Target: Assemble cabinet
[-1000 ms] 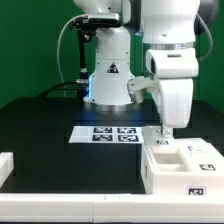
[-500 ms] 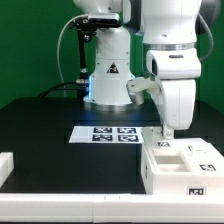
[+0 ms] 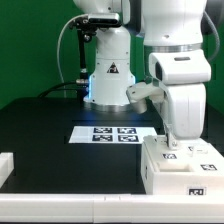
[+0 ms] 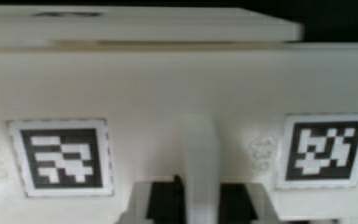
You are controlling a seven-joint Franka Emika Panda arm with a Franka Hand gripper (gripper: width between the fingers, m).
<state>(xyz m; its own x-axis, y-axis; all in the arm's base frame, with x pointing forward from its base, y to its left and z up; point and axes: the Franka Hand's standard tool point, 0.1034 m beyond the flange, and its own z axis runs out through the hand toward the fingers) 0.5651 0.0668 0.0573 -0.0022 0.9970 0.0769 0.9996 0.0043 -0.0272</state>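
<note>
Your claw (image 3: 171, 146) hangs straight down onto the top of the cabinet box (image 3: 160, 176). The box rests on the black tabletop (image 3: 45, 115), just beside the marker board (image 3: 85, 133), off that board's corner toward the exterior view's right and the camera. The arm (image 3: 180, 85) stands upright over that spot, and I judge this lets the fingers meet the box square from above, not at a slant. That suits either gripping a raised edge or pressing a part home.

In the wrist view the cabinet box (image 4: 176, 80) fills nearly the whole picture, so the claw is very close to it. A white ridge runs between the two dark finger pads. The claw is nearly shut and has closed on that ridge.

Count what you have:
- one arm and one claw
- one cabinet box
- one side piece of the white rail around the work area, lying well apart from the marker board toward the exterior view's left edge
- two tags (image 4: 60, 162) facing the wrist camera, one on each side of the ridge

The marker board shows at least four tags of its own.
</note>
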